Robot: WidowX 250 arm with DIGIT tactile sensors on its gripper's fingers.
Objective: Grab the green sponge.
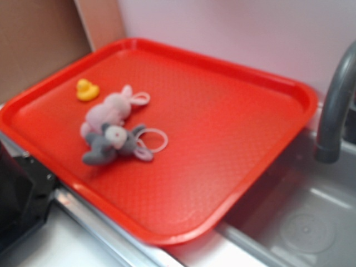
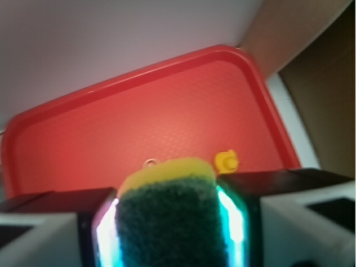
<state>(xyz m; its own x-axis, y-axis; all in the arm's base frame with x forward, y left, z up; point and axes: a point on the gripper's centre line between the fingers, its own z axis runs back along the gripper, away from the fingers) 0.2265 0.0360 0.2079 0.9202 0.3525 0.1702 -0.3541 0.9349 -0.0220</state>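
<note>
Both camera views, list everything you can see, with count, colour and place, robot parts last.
tray: one, red, beside the sink
rubber duck: one, yellow, tray's far left corner
pink bunny: one, pink, lying next to the duck
grey plush: one, grey, touching the pink bunny
sink: one, grey, right of the tray
faucet: one, dark grey, over the sink
green sponge: one, green over yellow, between the jaws
gripper: one, black, shut on the sponge

No words, no numbers, no labels to read anywhere. Red tray (image 1: 233, 105) plain. Toys plain. Pictures too blurry for small print.
</note>
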